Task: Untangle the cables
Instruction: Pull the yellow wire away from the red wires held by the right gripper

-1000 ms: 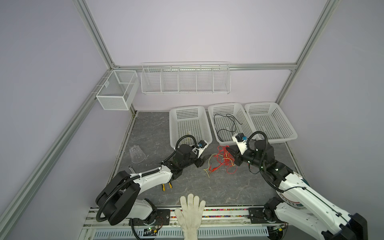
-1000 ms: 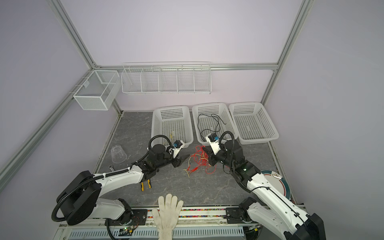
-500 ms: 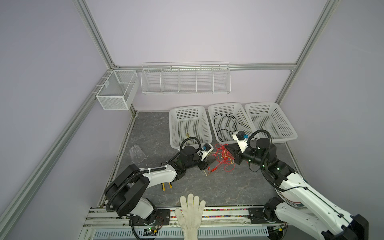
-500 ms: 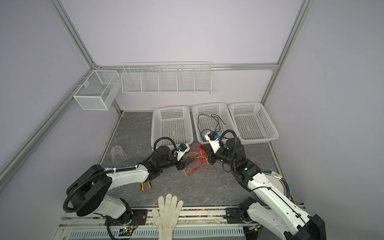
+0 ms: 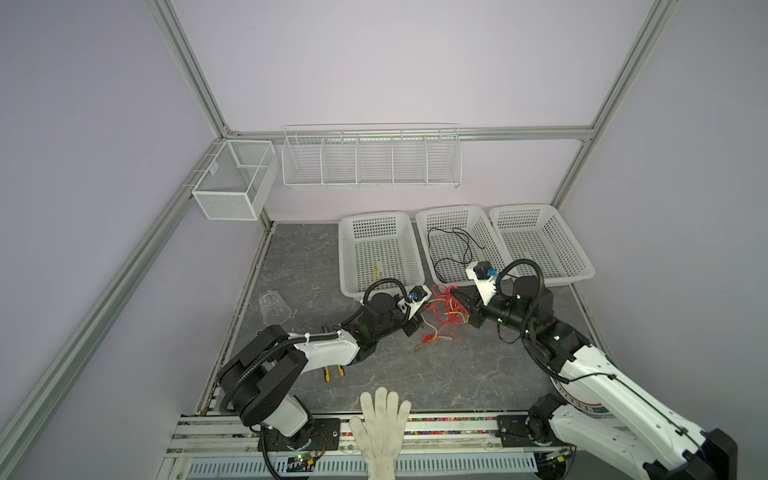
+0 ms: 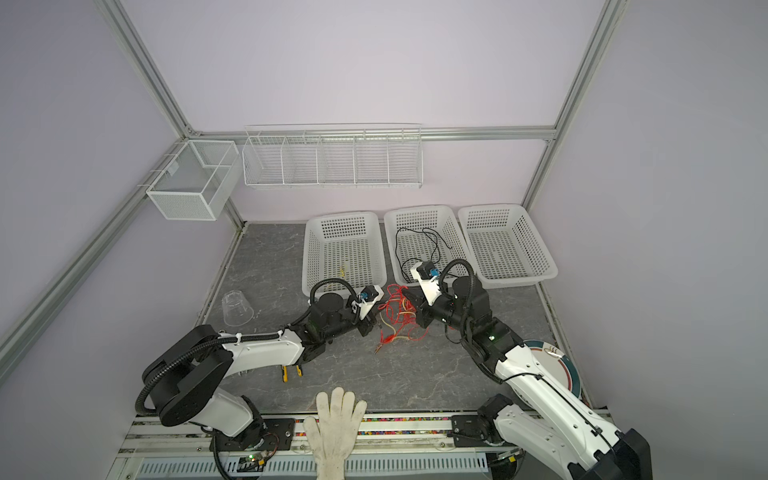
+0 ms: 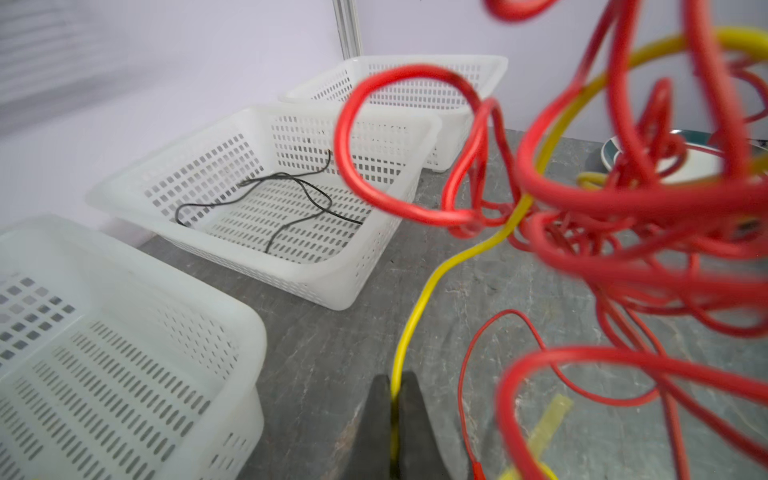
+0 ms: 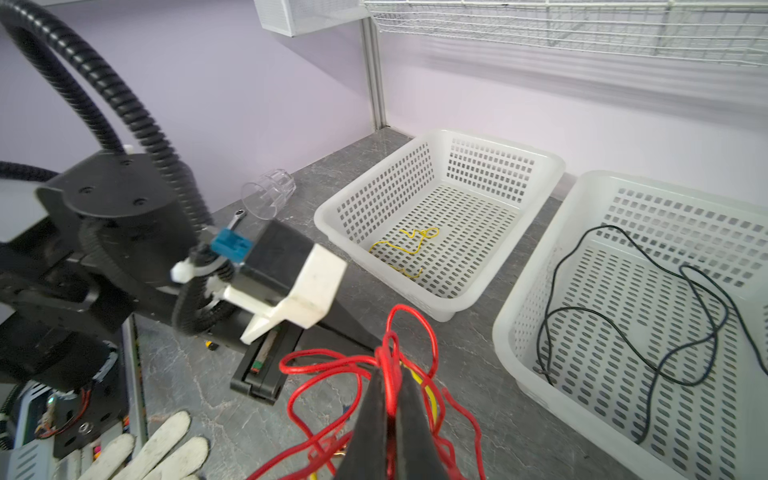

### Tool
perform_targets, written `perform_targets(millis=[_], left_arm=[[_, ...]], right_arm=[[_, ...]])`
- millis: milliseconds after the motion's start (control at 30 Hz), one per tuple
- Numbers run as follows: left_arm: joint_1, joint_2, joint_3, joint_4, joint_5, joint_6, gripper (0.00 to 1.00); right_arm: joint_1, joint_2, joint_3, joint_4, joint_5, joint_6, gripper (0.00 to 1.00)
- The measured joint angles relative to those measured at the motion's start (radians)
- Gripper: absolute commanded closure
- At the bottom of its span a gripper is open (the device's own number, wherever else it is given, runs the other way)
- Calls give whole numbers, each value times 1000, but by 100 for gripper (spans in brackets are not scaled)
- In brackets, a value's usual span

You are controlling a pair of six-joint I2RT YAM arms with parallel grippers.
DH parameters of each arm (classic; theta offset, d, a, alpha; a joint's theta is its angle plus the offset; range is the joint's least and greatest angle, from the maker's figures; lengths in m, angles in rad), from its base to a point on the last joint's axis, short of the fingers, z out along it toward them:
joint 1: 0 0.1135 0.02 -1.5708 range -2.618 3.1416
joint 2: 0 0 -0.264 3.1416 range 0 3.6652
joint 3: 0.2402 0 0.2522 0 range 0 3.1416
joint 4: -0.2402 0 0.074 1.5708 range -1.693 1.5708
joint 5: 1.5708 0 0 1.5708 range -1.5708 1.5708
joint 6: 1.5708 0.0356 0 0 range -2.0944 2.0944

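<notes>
While left fingers (image 7: 376,419) pinch yellow (image 7: 419,307), right (image 8: 370,428) pinch red (image 8: 388,357).

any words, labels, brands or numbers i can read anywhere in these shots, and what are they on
No text can be read in any view.
Plate rim: letter-like marks, too small to read.
Tag on the wire mesh box: too small to tell whether it is printed.
Red cable, yellow cable, glove: no print shows.
</notes>
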Motion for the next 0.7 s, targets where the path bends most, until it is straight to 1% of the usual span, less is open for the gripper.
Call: perform_targets(millis=[133, 333, 533, 700], left_arm=[[-1, -13, -3, -1, -35, -2, 100], [-2, -103, -60, 0, -132, -10, 100], [-8, -229, -80, -69, -236, -25, 100], [-10, -381, -89, -168, -361, -45, 100]], right_arm=[[0, 16, 0, -1, 100, 16, 94], [0, 82, -13, -6, 234, 49, 94], [-1, 149, -40, -11, 343, 108, 94], [-24, 180, -44, -51, 483, 169, 94]])
